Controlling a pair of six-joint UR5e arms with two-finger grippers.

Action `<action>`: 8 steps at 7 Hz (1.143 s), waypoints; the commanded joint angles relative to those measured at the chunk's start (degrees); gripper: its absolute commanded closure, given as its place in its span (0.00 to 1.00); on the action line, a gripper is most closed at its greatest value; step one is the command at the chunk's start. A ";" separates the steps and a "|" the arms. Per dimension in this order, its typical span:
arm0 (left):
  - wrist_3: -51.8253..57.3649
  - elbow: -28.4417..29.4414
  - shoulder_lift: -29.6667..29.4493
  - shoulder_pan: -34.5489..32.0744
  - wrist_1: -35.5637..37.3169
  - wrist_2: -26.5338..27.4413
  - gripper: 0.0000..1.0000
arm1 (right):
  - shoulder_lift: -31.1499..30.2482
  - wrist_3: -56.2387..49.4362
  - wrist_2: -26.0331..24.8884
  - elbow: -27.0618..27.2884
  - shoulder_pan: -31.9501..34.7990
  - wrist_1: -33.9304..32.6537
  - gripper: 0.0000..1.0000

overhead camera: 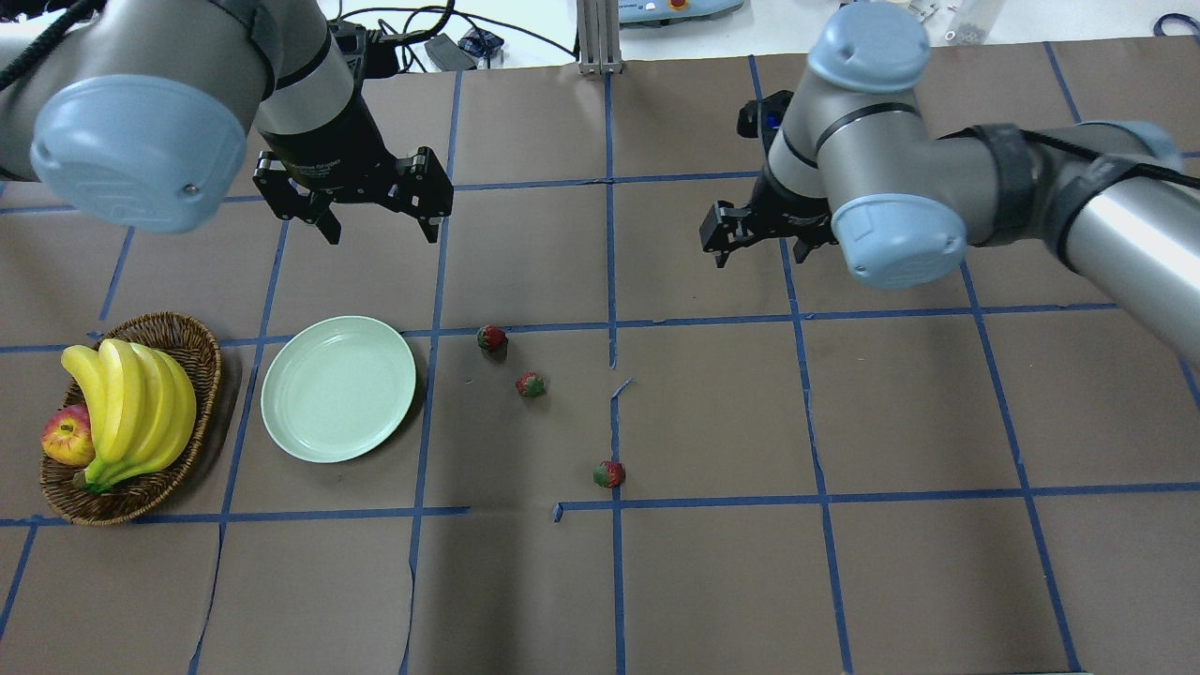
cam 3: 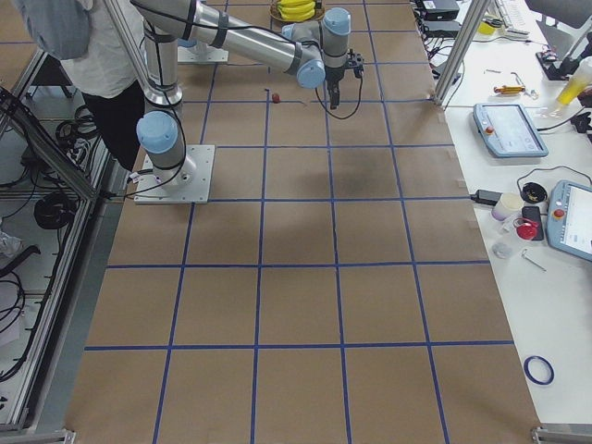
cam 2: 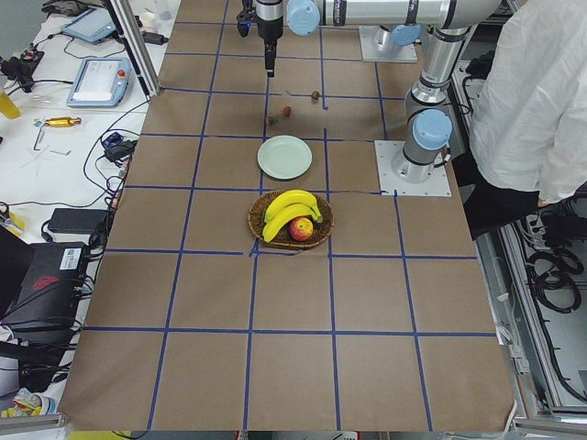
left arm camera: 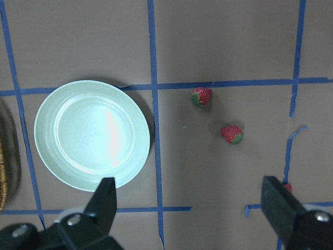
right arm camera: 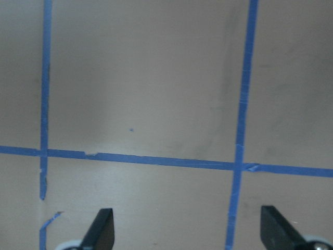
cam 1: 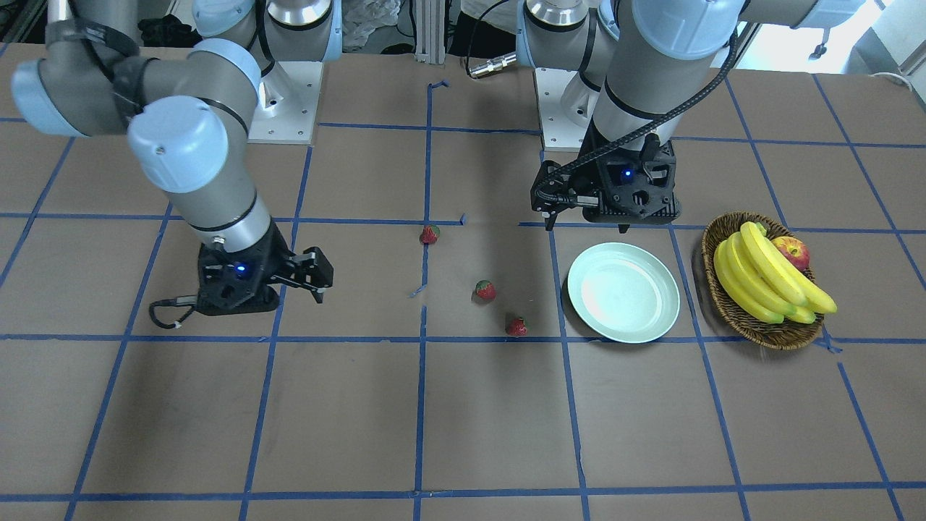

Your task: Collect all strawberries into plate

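The left gripper (overhead camera: 382, 234) hangs high above the table (overhead camera: 891, 422) with its jaws spread wide and nothing between them. Its wrist view looks straight down on the plate (overhead camera: 338, 389) under one finger and on the strawberries to the other side. This height probably serves to survey both goal and targets before a descent. Two strawberries (overhead camera: 492, 337) (overhead camera: 531, 384) lie near each other on the brown paper just beyond the plate's rim. A third strawberry (overhead camera: 609, 474) lies farther out on a blue tape line (overhead camera: 712, 492), half hidden behind the other finger in the wrist view. No strawberry is on the plate yet, so the task appears to be at its start. The right gripper (overhead camera: 759, 255) is likewise spread and carries nothing. Its own camera shows only paper and tape, so no strawberry lies directly beneath it. The third strawberry is the closest of the three to it. On the far side of the plate from the strawberries stands a wicker basket (overhead camera: 202, 356) with bananas (overhead camera: 131, 403) and an apple (overhead camera: 67, 439), close to the plate but not touching it. The basket does not sit between any strawberry and the plate. The closeness of the first two strawberries may crowd the fingers when one is taken. A person in a white shirt (cam 2: 541, 101) stands beside the table, behind the arm bases.
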 commanded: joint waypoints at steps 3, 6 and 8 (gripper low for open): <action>-0.03 0.00 -0.13 -0.03 0.00 0.03 0.00 | -10.65 -4.80 -2.50 -11.64 -2.62 22.26 0.00; -0.20 0.00 -0.40 -0.12 0.17 0.03 0.00 | -11.45 -6.06 -3.64 -13.00 -3.58 24.89 0.00; -0.38 -0.18 -0.75 -0.12 0.52 0.11 0.00 | -11.63 -5.97 -3.73 -13.09 -3.85 25.06 0.00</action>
